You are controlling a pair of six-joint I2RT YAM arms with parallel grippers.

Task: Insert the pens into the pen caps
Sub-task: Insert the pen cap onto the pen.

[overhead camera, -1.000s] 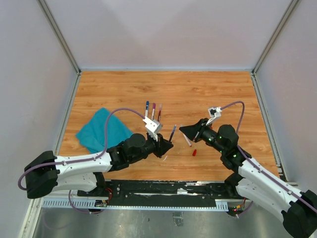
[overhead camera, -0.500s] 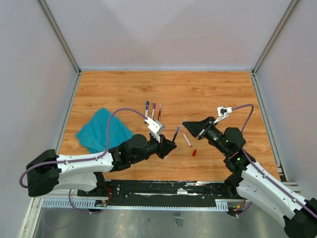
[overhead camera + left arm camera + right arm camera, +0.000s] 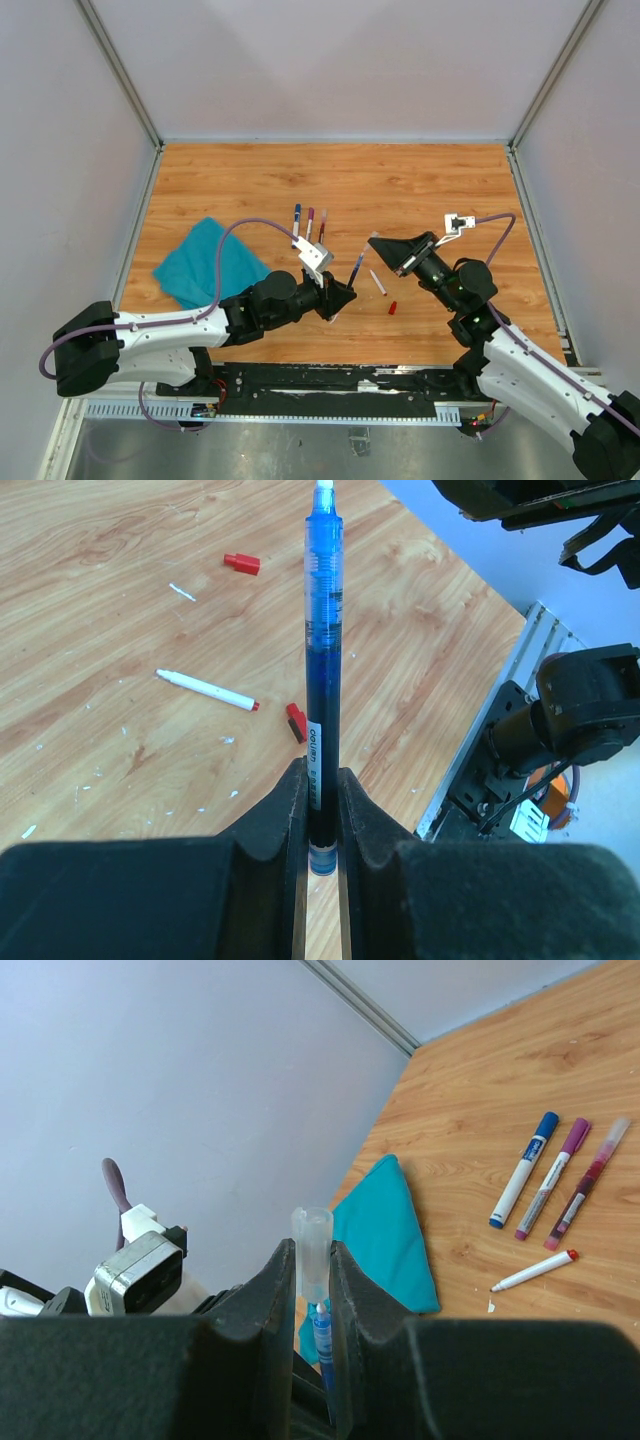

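Observation:
My left gripper (image 3: 340, 297) (image 3: 320, 800) is shut on the lower barrel of a blue pen (image 3: 323, 660) (image 3: 356, 268), which points up and to the right. My right gripper (image 3: 378, 244) (image 3: 312, 1270) is shut on a clear pen cap (image 3: 312, 1245), held in the air over the pen. The pen's white tip (image 3: 321, 1309) sits just at the cap's mouth. A white pen with a red tip (image 3: 377, 282) (image 3: 208, 688) lies uncapped on the table, with a red cap (image 3: 393, 307) (image 3: 297, 722) beside it. Another red cap (image 3: 241, 563) lies farther off.
Three capped pens, blue (image 3: 296, 220) (image 3: 520, 1168), purple (image 3: 309, 222) (image 3: 553, 1178) and pinkish (image 3: 322, 225) (image 3: 588, 1182), lie side by side behind the grippers. A teal cloth (image 3: 205, 262) (image 3: 385, 1230) lies at the left. Grey walls enclose the wooden table (image 3: 450, 190).
My right gripper has risen and turned a little, bringing the clear cap to the pen's tip. My left gripper has shifted slightly right with the blue pen.

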